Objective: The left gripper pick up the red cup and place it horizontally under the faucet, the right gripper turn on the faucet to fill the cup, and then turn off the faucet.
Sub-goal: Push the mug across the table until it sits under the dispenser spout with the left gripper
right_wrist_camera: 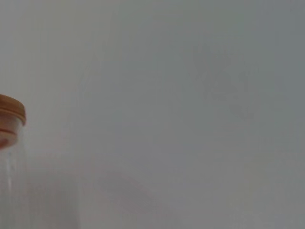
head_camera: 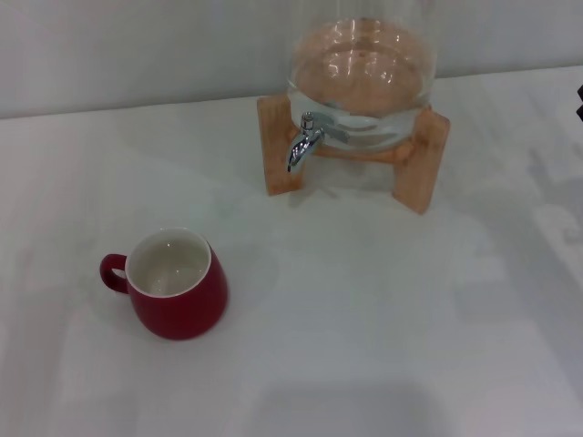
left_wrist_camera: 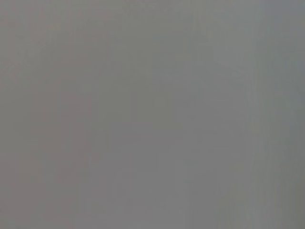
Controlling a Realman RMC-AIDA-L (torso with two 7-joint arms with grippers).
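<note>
Nothing's happening yet: red cup is sitting upright on the white table, well apart from and left-front of the faucet, neither gripper showing so jaw state unknowable, meaning left gripper is needing to reach and grasp it first.

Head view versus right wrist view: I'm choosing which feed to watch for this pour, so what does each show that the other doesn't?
Only the head view shows the red cup standing upright on the white table, handle toward the robot's left, and the chrome faucet on the front of the glass jar in its wooden stand. The cup sits apart from the faucet, nearer the robot and to its left. Only the right wrist view shows the jar's wooden lid against a plain grey wall. Both share the jar itself. Neither shows a gripper.
</note>
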